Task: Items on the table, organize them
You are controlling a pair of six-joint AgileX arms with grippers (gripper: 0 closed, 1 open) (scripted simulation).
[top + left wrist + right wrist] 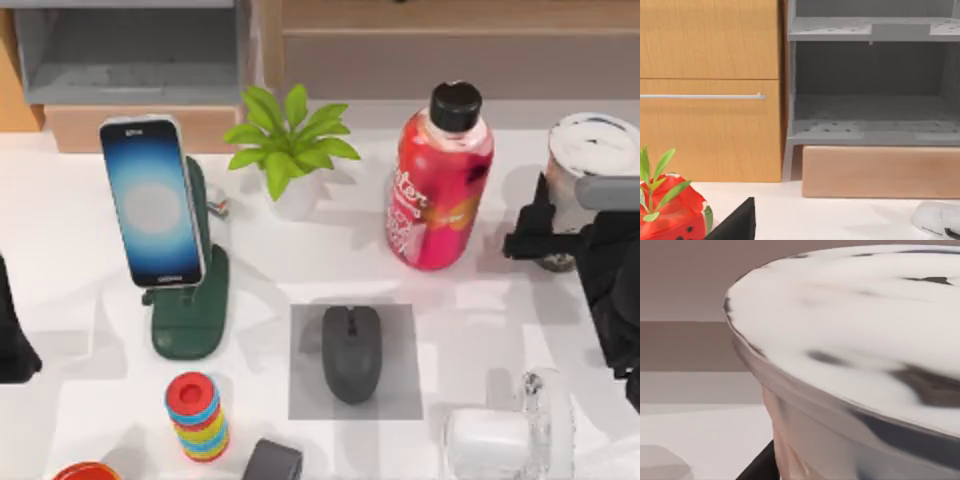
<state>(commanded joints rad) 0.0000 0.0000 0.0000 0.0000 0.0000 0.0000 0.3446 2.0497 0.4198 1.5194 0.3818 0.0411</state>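
Gripping the cup [592, 150] at the table's [80, 230] far right, near the back edge. My right gripper [545, 240] sits at its lower body, fingers on either side of it, looks closed on it. Wrist view agrees: the lid rim is right up against the camera and a dark finger [757, 467] runs in under it at the base.

Left arm [15, 340] is parked at the left edge; can't tell its jaw state.

Other items look sorted: mouse [351, 352] centred on the grey mat [305, 400], phone [152, 200] upright on the green stand [195, 320].

Risks, as I judge them:
- Grip is low on a tall, top-heavy cup, so it could tip or pivot in the jaws on a fast lift.
- Smooth, tapered wall, so slip if the squeeze is light.
- Red bottle [438, 180] stands near on the left; a sweep that way could knock it into the plant [290, 150].
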